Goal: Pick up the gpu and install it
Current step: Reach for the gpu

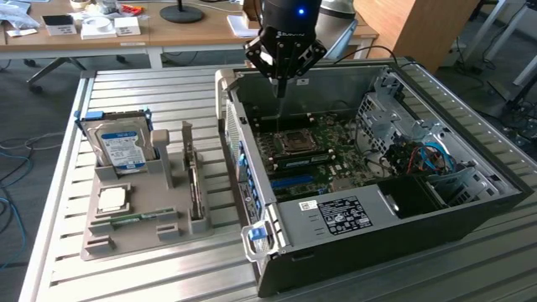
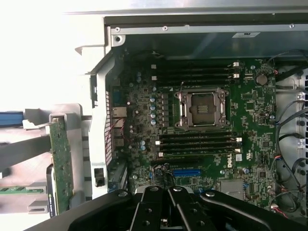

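Note:
The gpu [image 1: 195, 184] stands on edge in a slot of the grey holder tray [image 1: 143, 242], at the exterior view's left of the open computer case [image 1: 378, 233]. From the wrist it appears as a thin green card, the gpu [image 2: 60, 163], beside the case wall. My gripper [image 1: 281, 88] hangs above the far end of the case, over the motherboard [image 1: 315, 160], well away from the gpu. Its fingers [image 2: 159, 211] are pressed together and hold nothing.
The tray also holds a blue-labelled hard drive [image 1: 122, 148], a square processor [image 1: 113, 198] and a RAM stick [image 1: 138, 218]. On the motherboard lie an empty CPU socket [image 2: 202, 108] and a blue slot [image 2: 186, 172]. Cables and drive cages fill the case's right side [image 1: 428, 157].

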Robot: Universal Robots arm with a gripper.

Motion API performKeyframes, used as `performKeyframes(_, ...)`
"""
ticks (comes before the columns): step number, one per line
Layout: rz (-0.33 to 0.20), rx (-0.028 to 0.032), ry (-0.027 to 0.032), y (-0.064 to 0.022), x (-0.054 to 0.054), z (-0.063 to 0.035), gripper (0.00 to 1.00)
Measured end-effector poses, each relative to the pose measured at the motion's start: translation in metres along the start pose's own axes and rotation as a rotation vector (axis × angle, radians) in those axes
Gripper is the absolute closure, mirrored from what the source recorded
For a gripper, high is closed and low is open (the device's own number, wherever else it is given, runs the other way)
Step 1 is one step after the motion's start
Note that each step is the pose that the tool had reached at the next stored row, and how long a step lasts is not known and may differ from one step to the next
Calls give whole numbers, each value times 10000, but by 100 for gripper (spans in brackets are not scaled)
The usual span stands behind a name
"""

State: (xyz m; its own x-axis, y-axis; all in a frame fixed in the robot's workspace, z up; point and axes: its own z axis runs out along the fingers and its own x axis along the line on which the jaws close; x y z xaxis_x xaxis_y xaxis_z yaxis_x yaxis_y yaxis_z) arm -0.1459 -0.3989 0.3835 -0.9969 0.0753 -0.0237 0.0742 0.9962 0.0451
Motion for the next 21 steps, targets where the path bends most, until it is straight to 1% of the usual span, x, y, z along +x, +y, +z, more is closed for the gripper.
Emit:
performKeyframes(12,0,0,-2,-14,185,-3,89)
performKeyframes(21,0,-1,-8,-30,401,-6,89)
